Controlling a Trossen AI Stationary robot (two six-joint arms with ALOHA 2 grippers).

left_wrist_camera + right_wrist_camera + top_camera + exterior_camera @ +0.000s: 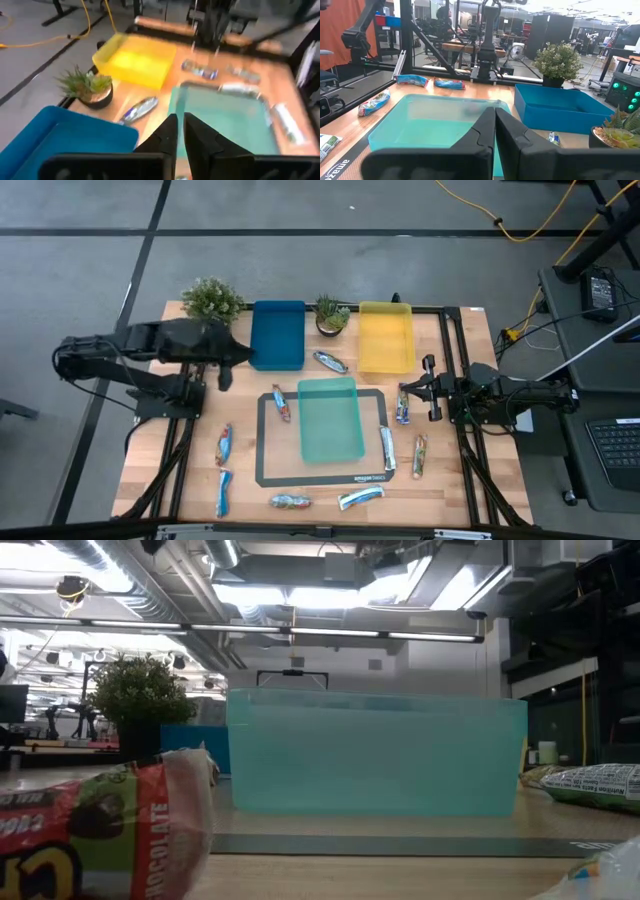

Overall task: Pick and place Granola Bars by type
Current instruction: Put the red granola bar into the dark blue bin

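Several slim foil bars lie on the table around the teal tray (330,418): one (330,361) between the blue tray (278,335) and the yellow tray (386,336), one (281,402) on the black mat, one (403,408) just by my right gripper, and others near the front edge (290,501). My left gripper (243,356) is shut and empty, raised at the blue tray's left side; its fingers show closed in the left wrist view (180,135). My right gripper (404,391) is shut and empty, right of the teal tray, pointing left (495,125).
Two small potted plants stand at the back, one (212,300) left of the blue tray and one (331,313) between the blue and yellow trays. The black mat (265,470) lies under the teal tray. In the low view a chocolate bar wrapper (90,830) lies close in front.
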